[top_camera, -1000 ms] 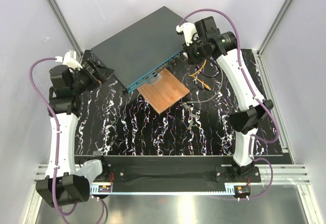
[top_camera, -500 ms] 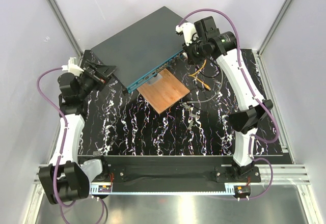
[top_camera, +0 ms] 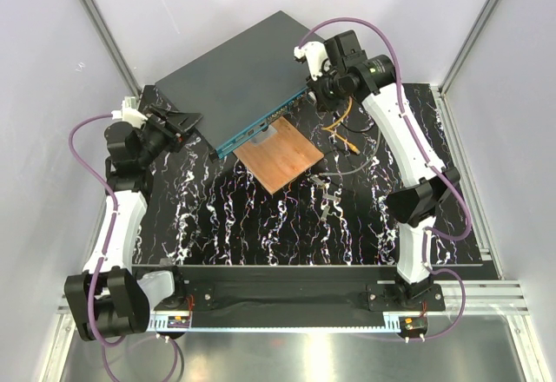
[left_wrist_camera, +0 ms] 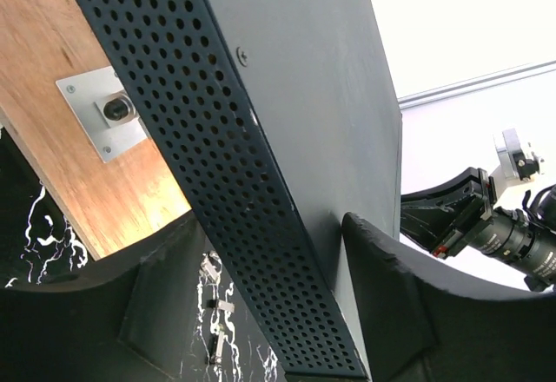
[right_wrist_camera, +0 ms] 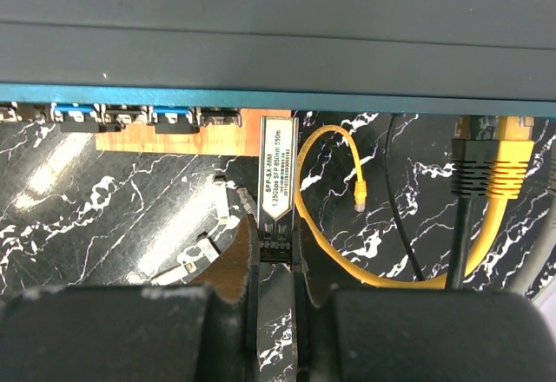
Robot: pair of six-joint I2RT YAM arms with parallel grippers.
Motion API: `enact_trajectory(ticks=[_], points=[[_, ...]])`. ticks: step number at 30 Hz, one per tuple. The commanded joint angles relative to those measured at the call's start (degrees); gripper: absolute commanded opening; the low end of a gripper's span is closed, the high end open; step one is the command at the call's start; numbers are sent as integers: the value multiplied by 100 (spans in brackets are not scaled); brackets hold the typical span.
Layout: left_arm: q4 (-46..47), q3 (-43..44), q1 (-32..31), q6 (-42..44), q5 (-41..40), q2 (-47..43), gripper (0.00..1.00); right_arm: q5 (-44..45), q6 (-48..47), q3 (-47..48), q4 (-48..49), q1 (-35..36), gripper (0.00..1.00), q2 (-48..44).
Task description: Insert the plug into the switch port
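1. One switch point(top_camera: 234, 69), a wide flat dark box, lies slantwise at the far side of the desk point(top_camera: 226, 217). Its teal front point(top_camera: 259, 127) faces the near right.
2. A row of ports point(right_wrist_camera: 122, 115) lines that front. The right wrist view shows two with blue tabs and others without, all just left of the plug.
3. One plug point(right_wrist_camera: 276, 169), a slim metal module with a white label, is clamped at its rear end between the jaws of the right gripper point(right_wrist_camera: 276, 256).
4. The plug's tip reaches the lower edge of the teal front, right of those ports. Whether it has entered a port cannot be told.
5. The left gripper point(left_wrist_camera: 278, 252) is at the switch's left corner. Its jaws stand open, one finger on each side of the corner, with a gap showing beside the perforated side wall.
6. One copper-brown plate point(top_camera: 280, 158) lies flat just in front of the teal front. It carries one silver bracket point(left_wrist_camera: 106, 115) with a round fitting, close to the switch.
7. One yellow cable point(right_wrist_camera: 326, 226) loops on the desk right of the plug, with one end lying free inside the loop. Its far side rises to a yellow boot at the switch front, and one black boot point(right_wrist_camera: 466, 174) stands beside that.
8. Small silver parts point(left_wrist_camera: 224, 306) lie loose on the desk near the plate. Three can be made out in the left wrist view.
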Motion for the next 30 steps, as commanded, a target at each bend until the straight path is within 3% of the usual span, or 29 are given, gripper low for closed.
enact_trajectory(ticks=[1, 13, 30], points=[[471, 169, -155, -42, 94, -60, 65, 304, 126, 242, 251, 130, 0, -10], [533, 178, -287, -42, 129, -69, 43, 630, 249, 277, 436, 130, 0, -2], [550, 204, -340, -51, 85, -86, 41, 357, 742, 215, 383, 253, 0, -28]])
